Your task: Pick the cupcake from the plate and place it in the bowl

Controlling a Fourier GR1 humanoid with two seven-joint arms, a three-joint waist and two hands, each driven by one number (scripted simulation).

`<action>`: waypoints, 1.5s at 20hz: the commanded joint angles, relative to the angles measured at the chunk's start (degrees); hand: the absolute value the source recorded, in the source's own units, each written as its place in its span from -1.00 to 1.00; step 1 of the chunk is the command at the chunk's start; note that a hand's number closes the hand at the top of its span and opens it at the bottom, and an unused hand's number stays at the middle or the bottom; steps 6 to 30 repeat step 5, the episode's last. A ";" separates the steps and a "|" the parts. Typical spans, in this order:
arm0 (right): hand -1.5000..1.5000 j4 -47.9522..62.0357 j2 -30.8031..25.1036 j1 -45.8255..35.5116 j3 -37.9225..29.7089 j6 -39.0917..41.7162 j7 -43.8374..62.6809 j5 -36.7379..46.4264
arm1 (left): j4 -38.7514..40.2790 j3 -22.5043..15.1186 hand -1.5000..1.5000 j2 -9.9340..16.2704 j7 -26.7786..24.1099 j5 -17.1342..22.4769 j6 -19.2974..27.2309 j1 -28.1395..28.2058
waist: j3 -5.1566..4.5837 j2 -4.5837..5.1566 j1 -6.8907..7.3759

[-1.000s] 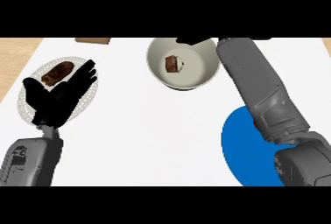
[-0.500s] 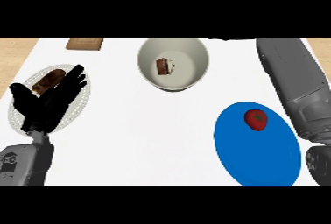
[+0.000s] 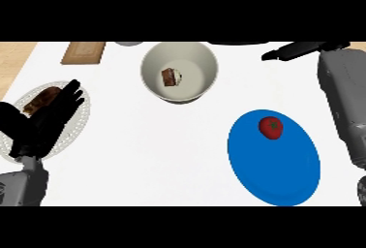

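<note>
Right hand near worktop's far right corner, fingers straight, holding nothing. Cupcake sits inside bowl near far edge: placement looks done. Blue plate at near right carries only red item. Left hand rests open at left edge. Next: withdraw clear.

no readable text, labels, brands, numbers or signs anywhere: none on the bowl, the blue plate, the white plate, the wooden board or the counter.
</note>
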 commanded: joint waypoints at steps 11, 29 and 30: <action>1.00 -14.60 -1.09 15.52 0.27 16.73 -3.81 -6.73 | 0.82 0.41 0.00 -0.10 -2.59 -0.80 -0.19 3.15 | -0.11 -0.71 -2.33; 1.00 -14.60 -1.09 15.52 0.27 16.73 -3.81 -6.73 | 0.82 0.41 0.00 -0.10 -2.59 -0.80 -0.19 3.15 | -0.11 -0.71 -2.33; 1.00 -14.60 -1.09 15.52 0.27 16.73 -3.81 -6.73 | 0.82 0.41 0.00 -0.10 -2.59 -0.80 -0.19 3.15 | -0.11 -0.71 -2.33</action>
